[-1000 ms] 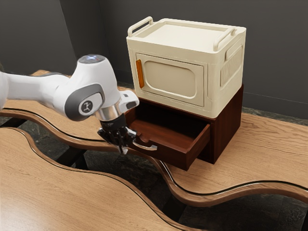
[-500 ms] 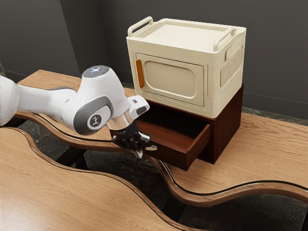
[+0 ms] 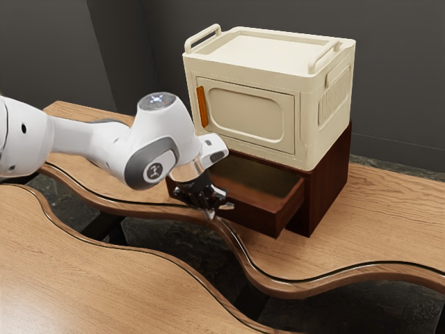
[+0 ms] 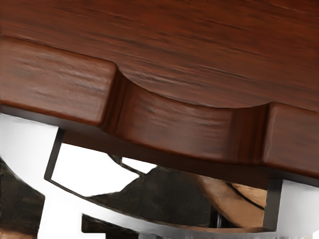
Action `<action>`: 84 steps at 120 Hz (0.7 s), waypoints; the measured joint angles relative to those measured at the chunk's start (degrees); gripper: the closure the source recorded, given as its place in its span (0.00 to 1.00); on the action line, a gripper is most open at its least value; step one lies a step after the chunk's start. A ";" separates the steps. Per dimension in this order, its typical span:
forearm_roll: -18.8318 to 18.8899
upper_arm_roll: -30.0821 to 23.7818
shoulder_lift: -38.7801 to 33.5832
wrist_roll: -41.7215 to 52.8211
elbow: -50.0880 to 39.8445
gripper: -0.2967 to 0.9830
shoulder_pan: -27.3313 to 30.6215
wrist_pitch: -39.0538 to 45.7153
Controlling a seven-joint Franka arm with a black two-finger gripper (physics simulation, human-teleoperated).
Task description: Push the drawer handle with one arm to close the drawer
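Reference: the exterior view is serving as a clock face, twelve at its top.
Pincer: the black gripper is pointing down at the drawer's front; whether it is standing apart, together or clamped, I am unable to tell.
Arm: the white arm is entering from the nine o'clock side and bending down to the gripper.
Handle: the silver handle is showing just beside the gripper, toward three o'clock; contact is remaining unconfirmed. In the wrist view its bar is curving away from the drawer front, leaving a gap between.
Drawer: the red-brown drawer is standing partly open, projecting from its cabinet toward seven to eight o'clock.
Notch: the wrist view is showing a scooped notch in the drawer's front edge, alongside the handle.
Cabinet: the dark wooden cabinet is sitting between two and three o'clock from the gripper.
Box: the cream box is resting upright on the cabinet, toward one o'clock from the gripper; its front door is appearing closed, with an orange grip running upright near its nine o'clock edge.
Rails: two cream rails are rising from the box's top, one at each end.
Supporting table: the wavy-edged wooden table is bearing the cabinet.
Second table: another wooden table is lying toward eight o'clock.
Wall: a dark grey wall is standing behind the box.
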 joint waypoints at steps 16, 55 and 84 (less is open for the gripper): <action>0.60 0.01 2.09 1.39 2.79 0.85 1.20 0.03; 0.71 -0.07 9.31 4.64 11.43 0.85 1.95 -0.27; 0.72 -0.95 13.56 6.73 17.39 0.85 2.43 -0.86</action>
